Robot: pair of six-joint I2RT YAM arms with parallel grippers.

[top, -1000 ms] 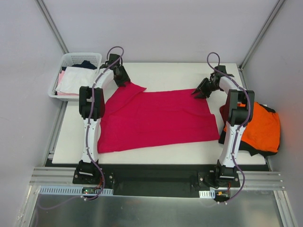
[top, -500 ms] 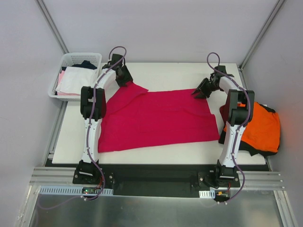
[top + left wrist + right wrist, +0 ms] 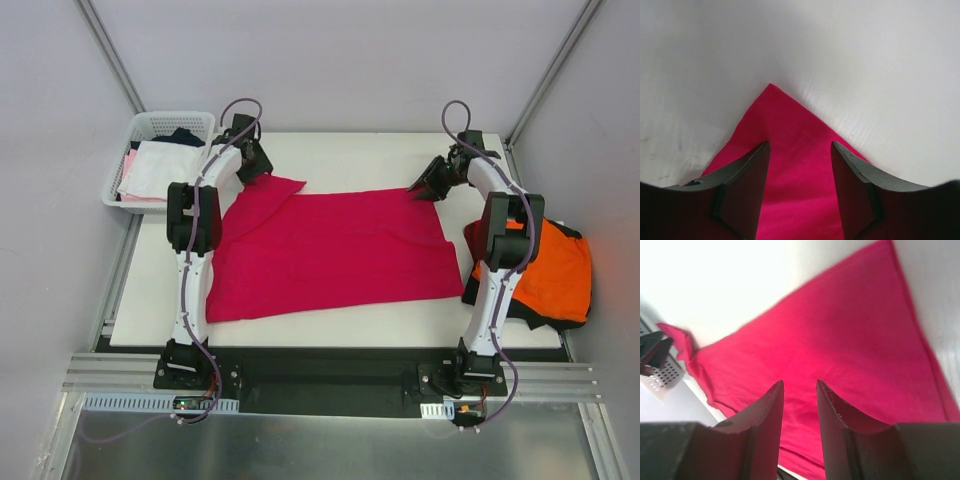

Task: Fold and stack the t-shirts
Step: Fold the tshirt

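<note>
Crimson t-shirt (image 3: 330, 250) spread flat across the white table (image 3: 350, 150), one gripper at each far corner.
From the left: white basket (image 3: 150, 122) on the table's far-left corner, jutting over the edge; left gripper (image 3: 799, 145) open and empty over the pointed cloth corner, with bare table beyond; right gripper (image 3: 799, 382) a little apart, holding nothing; orange t-shirt (image 3: 550, 270) on black t-shirt (image 3: 545, 322) at the right edge, seen only from above.

crimson t-shirt (image 3: 330, 250) flat on table (image 3: 350, 155) | left claw (image 3: 264, 172) at its far-left corner | right claw (image 3: 420, 190) near far-right corner
</note>
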